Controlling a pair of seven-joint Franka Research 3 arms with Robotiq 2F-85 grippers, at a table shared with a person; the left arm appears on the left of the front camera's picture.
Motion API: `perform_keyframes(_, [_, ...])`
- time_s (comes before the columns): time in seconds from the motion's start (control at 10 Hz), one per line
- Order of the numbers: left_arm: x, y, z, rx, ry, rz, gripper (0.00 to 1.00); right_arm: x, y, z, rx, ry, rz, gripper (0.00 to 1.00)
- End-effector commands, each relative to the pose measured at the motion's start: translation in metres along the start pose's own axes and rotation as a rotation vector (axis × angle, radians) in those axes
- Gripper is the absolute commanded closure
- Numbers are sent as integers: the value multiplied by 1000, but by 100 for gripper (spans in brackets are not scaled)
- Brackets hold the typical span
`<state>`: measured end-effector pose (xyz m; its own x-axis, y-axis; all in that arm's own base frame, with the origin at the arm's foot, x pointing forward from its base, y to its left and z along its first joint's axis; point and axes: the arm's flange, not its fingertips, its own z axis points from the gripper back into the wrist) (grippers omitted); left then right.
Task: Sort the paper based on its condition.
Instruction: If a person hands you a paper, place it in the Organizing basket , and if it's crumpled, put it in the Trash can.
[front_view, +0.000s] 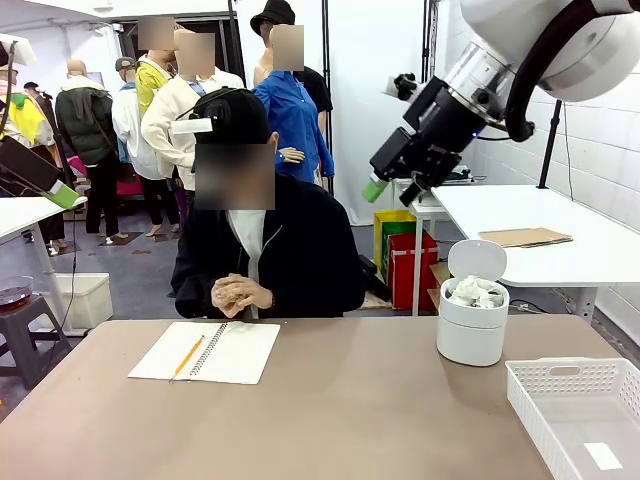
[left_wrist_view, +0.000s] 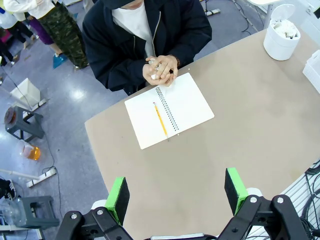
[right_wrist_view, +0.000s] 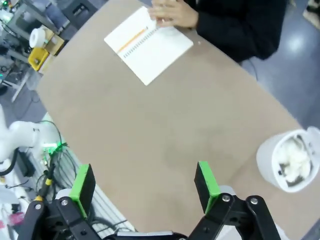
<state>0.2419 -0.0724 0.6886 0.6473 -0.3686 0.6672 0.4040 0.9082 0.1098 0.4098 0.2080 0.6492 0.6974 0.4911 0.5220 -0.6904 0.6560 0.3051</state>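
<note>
Crumpled white paper (front_view: 475, 292) fills a white bin (front_view: 470, 335) with its lid up, at the table's far right; the paper (right_wrist_view: 295, 157) in the bin (right_wrist_view: 272, 165) lies ahead and to the right of my right gripper. Across the table, the person's clasped hands (left_wrist_view: 160, 69) hold a small white lump of paper (left_wrist_view: 155, 73). My left gripper (left_wrist_view: 176, 195) hangs open high above the near table edge, holding nothing. My right gripper (right_wrist_view: 145, 187) is open and empty too, raised well above the table (front_view: 395, 188).
An open spiral notebook (front_view: 205, 352) with a yellow pencil (front_view: 187, 356) on it lies in front of the person. A white slotted basket (front_view: 580, 410) sits at the near right corner. The brown tabletop (front_view: 360, 410) between them is bare. The left gripper (front_view: 55, 190) shows at the left edge.
</note>
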Motion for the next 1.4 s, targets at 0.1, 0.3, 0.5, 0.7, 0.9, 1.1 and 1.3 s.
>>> perform_keyframes(0.1, [0,1,0,10,2,1,0,6,17,-7,10,-175,86,0])
perform_keyframes(0.3, [0,1,0,10,2,1,0,14,25,-14,21,-183,117,0])
perform_keyframes(0.5, [0,1,0,10,2,1,0,25,27,-22,-11,-160,126,0])
perform_keyframes(0.7, [0,1,0,10,2,1,0,23,32,-15,-9,-158,94,0])
perform_keyframes(0.9, [0,1,0,10,2,1,0,23,32,-15,-9,-158,94,0])
perform_keyframes(1.1, [0,1,0,10,2,1,0,23,32,-15,-9,-158,94,0])
perform_keyframes(1.3, [0,1,0,10,2,1,0,23,32,-15,-9,-158,94,0])
